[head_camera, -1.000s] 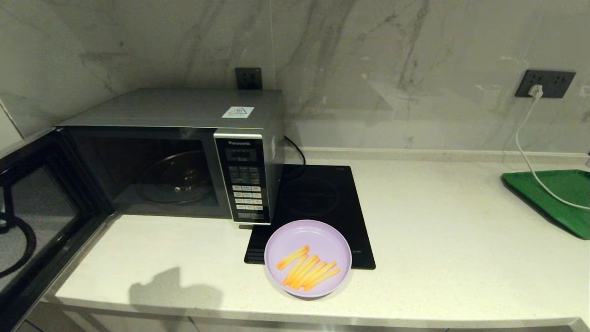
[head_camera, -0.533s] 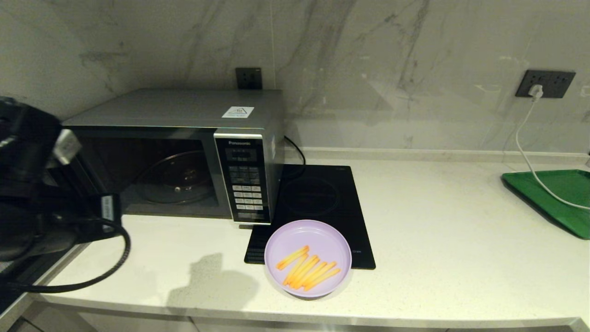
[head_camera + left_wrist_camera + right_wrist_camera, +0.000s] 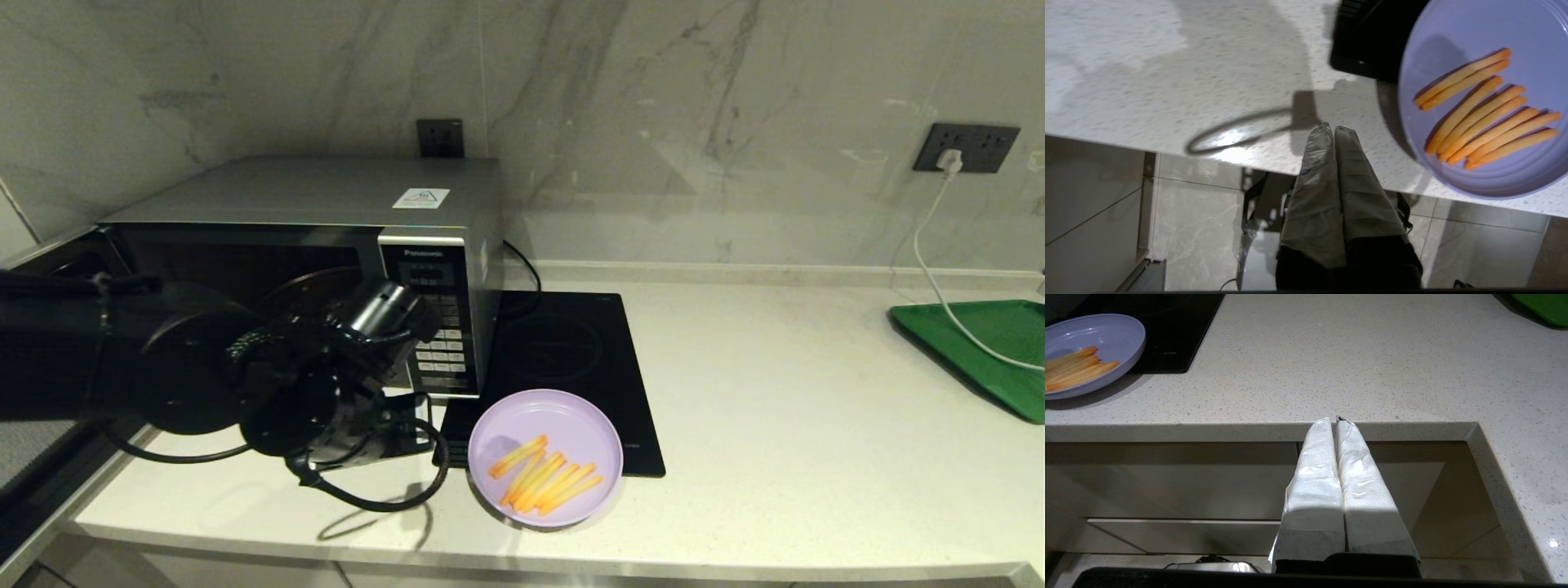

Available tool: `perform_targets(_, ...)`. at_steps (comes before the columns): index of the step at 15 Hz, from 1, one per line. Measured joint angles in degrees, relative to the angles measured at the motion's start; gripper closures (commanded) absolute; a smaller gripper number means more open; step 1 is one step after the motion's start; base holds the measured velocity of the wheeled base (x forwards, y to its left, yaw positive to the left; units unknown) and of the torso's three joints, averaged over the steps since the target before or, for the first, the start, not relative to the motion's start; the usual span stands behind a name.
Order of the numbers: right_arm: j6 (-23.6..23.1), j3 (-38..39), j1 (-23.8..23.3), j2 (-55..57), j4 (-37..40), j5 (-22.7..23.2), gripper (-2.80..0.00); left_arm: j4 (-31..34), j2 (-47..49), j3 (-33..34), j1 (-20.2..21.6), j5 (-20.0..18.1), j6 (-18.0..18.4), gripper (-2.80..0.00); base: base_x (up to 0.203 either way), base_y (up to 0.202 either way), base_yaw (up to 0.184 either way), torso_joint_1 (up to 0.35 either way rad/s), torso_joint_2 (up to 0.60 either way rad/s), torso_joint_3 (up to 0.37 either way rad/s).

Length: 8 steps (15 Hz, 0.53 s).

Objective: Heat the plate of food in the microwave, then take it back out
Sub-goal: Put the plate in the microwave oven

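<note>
plate with fries sits near the front edge of a pale speckled counter, its back part overlapping the front corner of a black hob. just left of the hob stands the microwave, door swung open to the left and a glass turntable showing inside. a grey-veined marble wall rises behind, with one socket above the microwave and another at far right feeding a white cable that trails over a green tray at the counter's right edge.

left gripper hangs over the counter's front edge just beside the plate, apart from it, fingers pressed together and holding nothing. right gripper is parked low in front of the counter edge, well right of the plate, fingers also together and empty.

a second ago no arm showed over the counter, only its shadow on the front left; half a second ago the left arm bulked at the far left by the door. now it reaches across in front of the microwave cavity toward the plate. plate, hob and tray have not moved.
</note>
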<state>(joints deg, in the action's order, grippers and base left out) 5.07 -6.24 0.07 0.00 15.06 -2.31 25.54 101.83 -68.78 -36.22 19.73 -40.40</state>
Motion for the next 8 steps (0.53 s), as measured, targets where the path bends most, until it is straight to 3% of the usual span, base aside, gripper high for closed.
perform_targets(5,-0.01,0.01,0.00,0.00,-0.04,0.03,0.00,0.76,9.63,-6.84,-0.93,-4.42,-2.55,-2.80,0.000,0.000,0.000,0.000,0.00,0.000)
perform_targets(8,0.01,0.01,0.00,0.00,-0.04,0.05,0.00,1.11,14.46,-10.71,-0.88,-4.85,-3.62,-2.80,0.000,0.000,0.000,0.000,0.00,0.000)
